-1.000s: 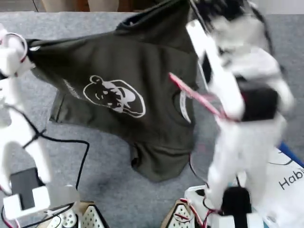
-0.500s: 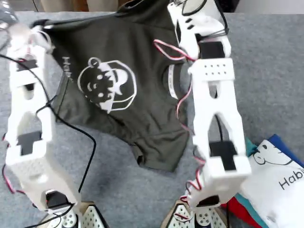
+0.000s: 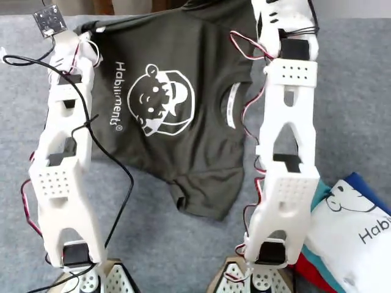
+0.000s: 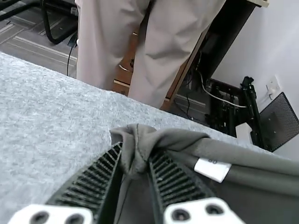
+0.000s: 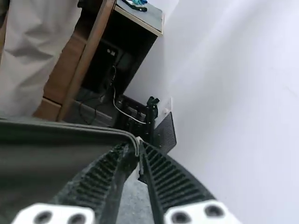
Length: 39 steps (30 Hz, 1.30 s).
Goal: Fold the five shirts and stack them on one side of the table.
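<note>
A dark olive shirt (image 3: 183,116) with a white cartoon print lies spread across the far half of the grey table (image 3: 354,91), its lower sleeve end toward the near middle. My left gripper (image 3: 90,30) is at the far left and is shut on one bunched corner of the shirt (image 4: 219,156). In the left wrist view the left gripper (image 4: 135,151) pinches the cloth between ribbed pads. My right gripper (image 3: 264,7) is at the far edge, shut on the shirt's other edge. In the right wrist view the right gripper (image 5: 139,150) clamps a thin fold of the shirt (image 5: 46,154).
A stack of folded shirts (image 3: 348,232), white on top with teal, blue and red beneath, sits at the near right corner. Both arm bases (image 3: 250,278) stand at the near edge. A black cable (image 3: 119,183) runs along the left arm over the shirt's left side.
Both arms have stretched toward the far edge, dragging the shirt away from the bases and pulling it flatter and wider. Both grippers have kept their hold.
</note>
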Each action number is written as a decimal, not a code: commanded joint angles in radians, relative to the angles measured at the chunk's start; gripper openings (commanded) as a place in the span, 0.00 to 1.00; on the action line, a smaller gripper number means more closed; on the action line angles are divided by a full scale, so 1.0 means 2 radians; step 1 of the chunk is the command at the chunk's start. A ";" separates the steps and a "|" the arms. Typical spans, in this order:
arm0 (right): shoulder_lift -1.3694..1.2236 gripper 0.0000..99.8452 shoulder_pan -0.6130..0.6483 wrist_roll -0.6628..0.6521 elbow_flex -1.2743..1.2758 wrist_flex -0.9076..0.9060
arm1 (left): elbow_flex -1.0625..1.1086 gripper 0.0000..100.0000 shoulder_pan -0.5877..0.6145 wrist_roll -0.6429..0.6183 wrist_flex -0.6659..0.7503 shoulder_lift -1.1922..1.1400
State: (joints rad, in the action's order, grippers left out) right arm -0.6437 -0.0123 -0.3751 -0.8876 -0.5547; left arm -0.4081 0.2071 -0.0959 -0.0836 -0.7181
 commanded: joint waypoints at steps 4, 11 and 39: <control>-0.020 0.00 -0.010 -0.019 -0.072 0.000 | -0.127 0.02 -0.002 -0.005 0.011 -0.035; -0.021 0.00 -0.066 -0.019 -0.145 -0.050 | -0.236 0.02 0.002 -0.005 -0.098 -0.063; -0.156 0.11 0.158 0.022 -0.141 -0.360 | -0.351 0.02 0.005 0.132 -0.568 -0.146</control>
State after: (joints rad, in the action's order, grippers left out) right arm -0.9352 0.2700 -0.3567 -1.1699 -1.2482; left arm -1.0664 0.2148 0.1603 -1.1607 -1.0142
